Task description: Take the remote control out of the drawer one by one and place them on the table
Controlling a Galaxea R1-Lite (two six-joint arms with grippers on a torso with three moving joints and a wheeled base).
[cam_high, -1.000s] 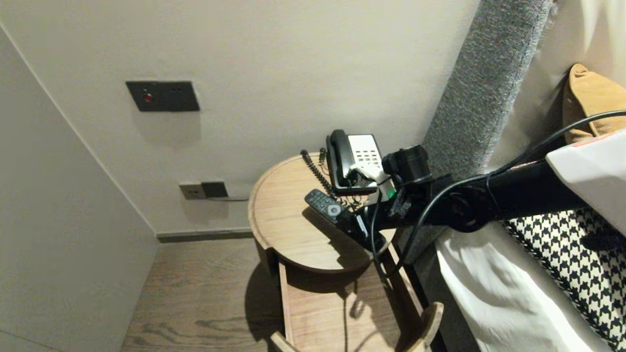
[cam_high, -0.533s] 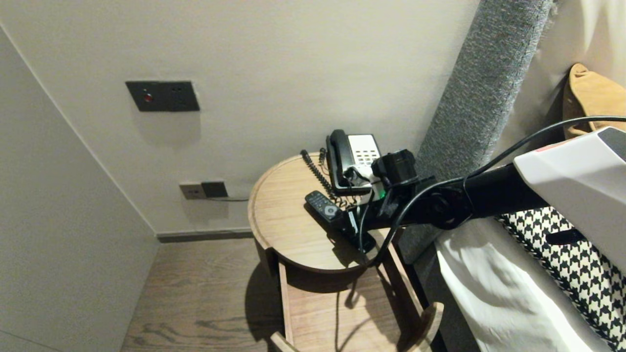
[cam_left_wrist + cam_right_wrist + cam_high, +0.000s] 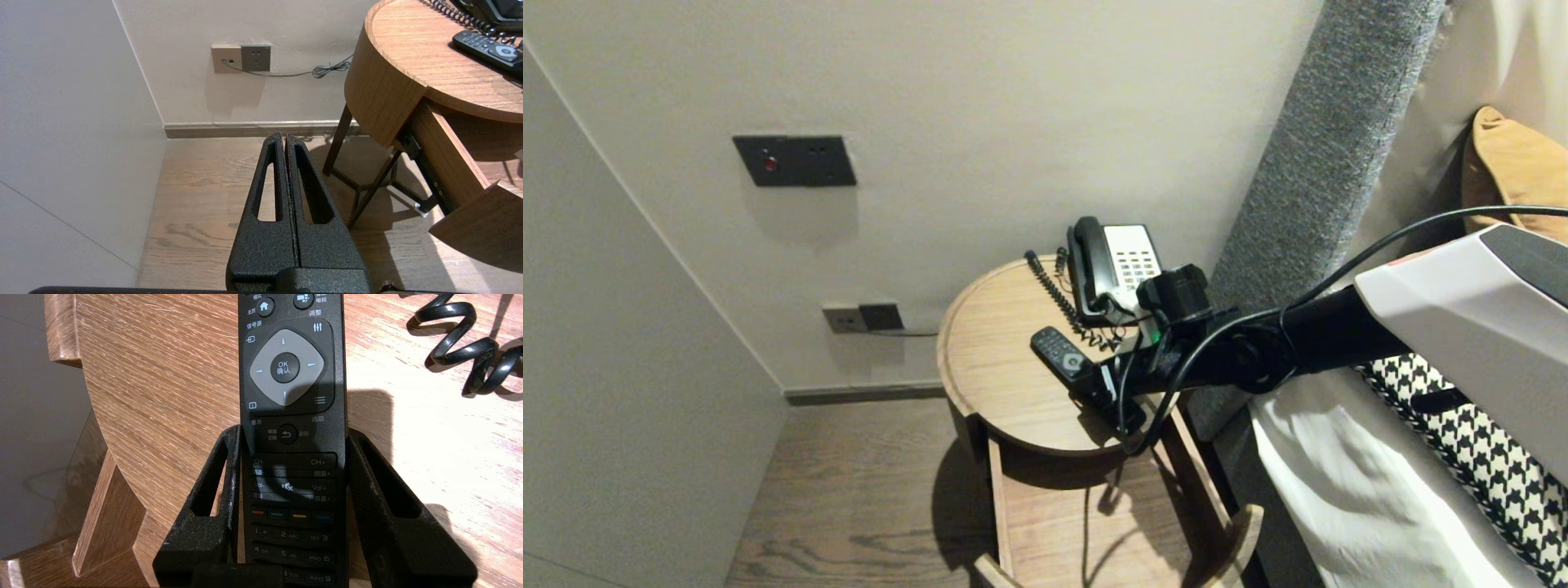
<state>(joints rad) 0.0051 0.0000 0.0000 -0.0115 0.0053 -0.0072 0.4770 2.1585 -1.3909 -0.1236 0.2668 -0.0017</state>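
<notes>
Between the fingers of my right end effector [image 3: 292, 435] I have the remote [image 3: 288, 367] gripped by its sides, near the front rim of the table [image 3: 988, 367] and above the open drawer [image 3: 1054, 514]. The coiled phone cord [image 3: 470, 347] lies just beside it, with bare wood on the other side. My left end effector [image 3: 284, 136] hangs clenched over the floor [image 3: 196, 196].

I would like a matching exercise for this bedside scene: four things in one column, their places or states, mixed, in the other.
1 remote control
2 telephone
3 drawer
4 left hand

A pulled open
B shut, above the floor
C held in the right hand
D at the back of the round table

Pairs: 1-C, 2-D, 3-A, 4-B
</notes>
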